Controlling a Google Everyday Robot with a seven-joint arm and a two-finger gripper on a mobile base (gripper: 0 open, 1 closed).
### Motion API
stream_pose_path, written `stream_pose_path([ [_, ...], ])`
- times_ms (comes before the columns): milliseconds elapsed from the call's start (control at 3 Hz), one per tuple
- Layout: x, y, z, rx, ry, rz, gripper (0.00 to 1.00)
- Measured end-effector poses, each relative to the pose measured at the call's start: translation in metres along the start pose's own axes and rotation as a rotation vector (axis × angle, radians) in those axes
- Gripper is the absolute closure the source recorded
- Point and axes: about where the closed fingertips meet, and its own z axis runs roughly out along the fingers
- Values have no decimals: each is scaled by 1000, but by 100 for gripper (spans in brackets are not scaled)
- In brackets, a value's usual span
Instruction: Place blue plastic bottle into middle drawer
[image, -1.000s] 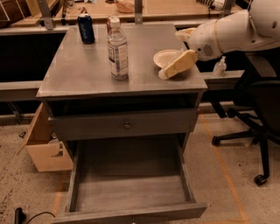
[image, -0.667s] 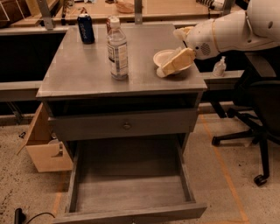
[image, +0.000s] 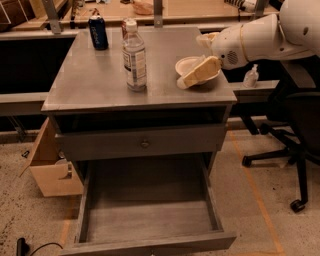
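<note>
The blue plastic bottle (image: 135, 56), clear with a white cap and pale label, stands upright near the middle of the grey cabinet top (image: 90, 85). My gripper (image: 199, 56) hovers over the right part of the top, about a hand's width right of the bottle and not touching it. Its cream fingers (image: 201, 73) are spread apart and hold nothing. The middle drawer (image: 150, 220) is pulled fully out below, with a bare plank floor.
A dark blue can (image: 98, 32) stands at the back left of the top, and a red-orange can (image: 125, 24) peeks out behind the bottle. A closed drawer front with a small knob (image: 145, 143) sits above the open drawer. A cardboard box (image: 50, 167) stands left and an office chair (image: 295, 145) right.
My gripper and arm have shifted slightly left toward the bottle. The bottle and drawer have not moved.
</note>
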Motion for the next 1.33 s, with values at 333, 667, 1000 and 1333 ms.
stream_pose_path([
  [333, 2, -7, 21, 12, -40, 37, 0],
  [667, -4, -21, 52, 31, -77, 53, 0],
  [1000, -10, -34, 88, 33, -115, 62, 0],
  [1333, -29, -36, 136, -21, -165, 54, 2],
])
